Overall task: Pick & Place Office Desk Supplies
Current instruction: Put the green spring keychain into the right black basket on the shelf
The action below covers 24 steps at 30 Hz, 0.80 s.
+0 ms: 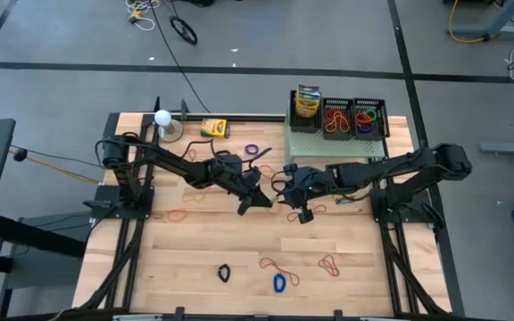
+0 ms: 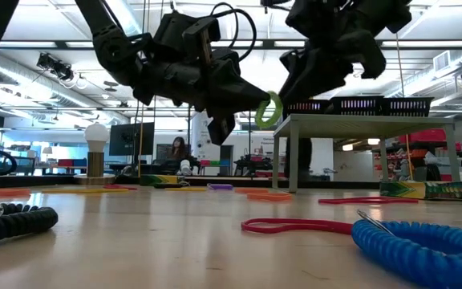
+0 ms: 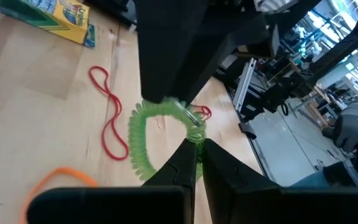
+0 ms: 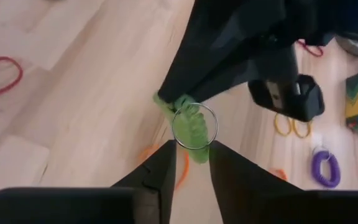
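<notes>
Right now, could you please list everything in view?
Shelf: one, pale green, far right of table
Mesh trays: three, black, on shelf, two holding bands
Crayon boxes: three, yellow-and-green, two on table, another upright on shelf
Loose bands: several, red, orange, scattered on table
Coils: several; blue and black on table's near side, purple on its far side, green held in the air
White ball: one, on stand, far left
Left end effector: shut on green coil
Right end effector: at the same coil

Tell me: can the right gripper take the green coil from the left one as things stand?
Probably yes. The left gripper holds the green coil up in mid-air, and the right gripper already has its fingers on either side of it, nothing between.
</notes>
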### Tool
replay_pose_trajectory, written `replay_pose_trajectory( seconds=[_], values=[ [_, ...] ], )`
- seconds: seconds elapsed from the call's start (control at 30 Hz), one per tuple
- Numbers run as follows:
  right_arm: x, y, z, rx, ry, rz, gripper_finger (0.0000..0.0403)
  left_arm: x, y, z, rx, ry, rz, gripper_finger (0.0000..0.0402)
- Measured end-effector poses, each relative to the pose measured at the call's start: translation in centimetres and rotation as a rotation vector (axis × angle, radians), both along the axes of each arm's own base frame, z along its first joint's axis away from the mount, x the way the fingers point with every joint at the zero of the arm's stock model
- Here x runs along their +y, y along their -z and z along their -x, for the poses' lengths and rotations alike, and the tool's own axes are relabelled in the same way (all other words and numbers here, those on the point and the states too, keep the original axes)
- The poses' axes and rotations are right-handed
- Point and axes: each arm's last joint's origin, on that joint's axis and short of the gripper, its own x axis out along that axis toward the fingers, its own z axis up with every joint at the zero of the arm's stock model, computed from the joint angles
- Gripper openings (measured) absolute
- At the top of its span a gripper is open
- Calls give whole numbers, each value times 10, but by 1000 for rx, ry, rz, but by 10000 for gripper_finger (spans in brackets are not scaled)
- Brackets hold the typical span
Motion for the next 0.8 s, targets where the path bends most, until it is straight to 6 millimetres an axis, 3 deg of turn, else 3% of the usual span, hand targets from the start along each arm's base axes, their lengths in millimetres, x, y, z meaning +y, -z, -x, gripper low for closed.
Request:
replay_pose_trajectory(
  seconds=[0.17,0.53,0.63,0.8],
  values=[
    [-1,-2,-2,-30,6,1,96,-2,-1,0,-10,18,-7,19],
    [0,7,-10,-25,12,-35,153,-3,0,0,-6,46,-5,19],
    [1,7,-10,-22,30,-66,138,-3,0,0,-6,52,-7,19],
    [1,7,-10,-23,56,-105,78,-2,-1,0,-10,46,-12,25]
  ],
)
